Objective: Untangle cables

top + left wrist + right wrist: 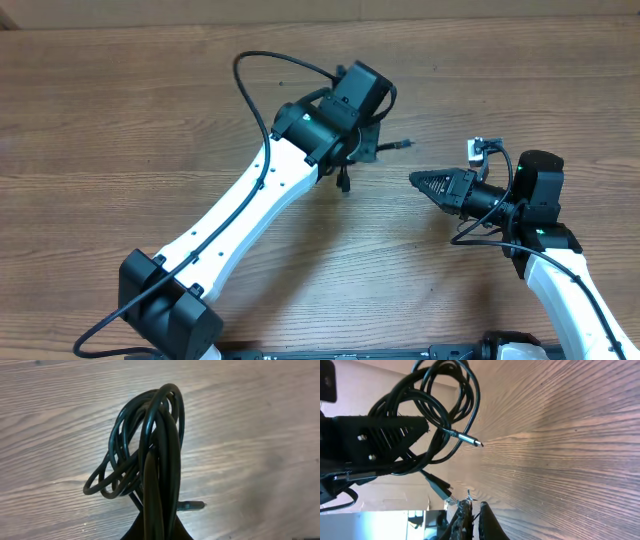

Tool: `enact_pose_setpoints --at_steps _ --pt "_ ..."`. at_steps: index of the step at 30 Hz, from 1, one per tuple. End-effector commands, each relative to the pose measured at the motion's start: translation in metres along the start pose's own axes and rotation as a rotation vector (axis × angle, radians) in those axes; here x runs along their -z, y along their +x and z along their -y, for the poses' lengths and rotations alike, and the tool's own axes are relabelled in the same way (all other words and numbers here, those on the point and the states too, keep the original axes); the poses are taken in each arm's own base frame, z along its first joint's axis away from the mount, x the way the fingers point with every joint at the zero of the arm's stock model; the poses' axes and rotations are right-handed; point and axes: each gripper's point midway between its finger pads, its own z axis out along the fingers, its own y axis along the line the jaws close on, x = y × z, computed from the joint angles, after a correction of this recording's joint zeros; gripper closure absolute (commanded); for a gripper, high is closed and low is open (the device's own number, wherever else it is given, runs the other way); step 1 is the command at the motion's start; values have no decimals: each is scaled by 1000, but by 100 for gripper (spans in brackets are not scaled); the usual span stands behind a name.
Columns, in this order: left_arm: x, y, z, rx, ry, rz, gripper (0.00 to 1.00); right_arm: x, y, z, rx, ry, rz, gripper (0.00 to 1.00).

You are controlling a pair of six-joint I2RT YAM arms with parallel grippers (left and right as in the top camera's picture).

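A bunch of thin black cables (169, 460) is looped together and lifted above the wooden table. My left gripper (352, 152) is shut on the bunch; in the left wrist view its jaws (157, 532) clamp the strands at the bottom edge. A jack plug (403, 145) sticks out to the right and another plug end (343, 186) hangs below. In the right wrist view the bunch (440, 425) hangs from the left gripper (395, 435), with the jack plug (469, 438) pointing right. My right gripper (415, 180) is shut and empty, right of the bunch and apart from it.
The wooden table (150, 110) carries nothing else in view. The left arm's own thicker black cable (262, 60) arcs above its wrist. A small white camera (478, 150) sits on the right arm's wrist.
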Motion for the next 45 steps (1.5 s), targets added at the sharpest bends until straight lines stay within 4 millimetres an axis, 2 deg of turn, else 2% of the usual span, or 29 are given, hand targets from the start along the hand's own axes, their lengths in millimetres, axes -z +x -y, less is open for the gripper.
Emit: enact_pose_setpoints --at_steps 1,2,3,5,6,7,9,14,18,22,23,24,25,30,39,42,45 --pt "2 -2 -3 13 -19 7 96 0 -7 -3 25 10 23 96" --pt "2 1 2 -39 8 -9 96 0 -7 -3 30 9 25 96" --pt "3 6 10 -119 58 -33 96 0 -9 -5 50 3 31 89" --pt "5 14 23 -232 144 -70 96 1 -12 -8 95 -4 39 63" --pt "7 22 33 -304 209 -95 96 1 -14 -8 108 -3 49 38" --pt "9 26 38 -346 251 -110 96 1 -15 -8 113 -2 54 31" --pt "14 37 50 -434 341 -139 96 1 -19 -9 127 1 68 21" --pt "28 53 73 -545 530 -170 96 1 -21 -12 173 -8 78 15" --pt "36 55 86 -557 619 -165 96 1 -18 -14 227 -18 64 15" --pt "39 55 90 -560 650 -159 96 1 -18 -14 240 -18 64 24" --pt "38 55 90 -560 650 -158 96 1 -18 -14 244 -17 64 28" --pt "38 55 90 -560 650 -158 96 1 -18 -14 245 -17 64 37" --pt "38 54 90 -560 649 -158 96 1 -18 -14 245 -17 64 42" --pt "38 52 91 -563 651 -147 96 1 -18 -14 244 -20 60 96" --pt "32 47 85 -566 592 -130 96 1 -17 -14 242 -22 58 96" --pt "24 40 72 -531 494 -121 96 1 -15 -12 222 -16 51 96" --pt "11 26 47 -374 303 -102 95 1 -13 -4 134 17 48 96"
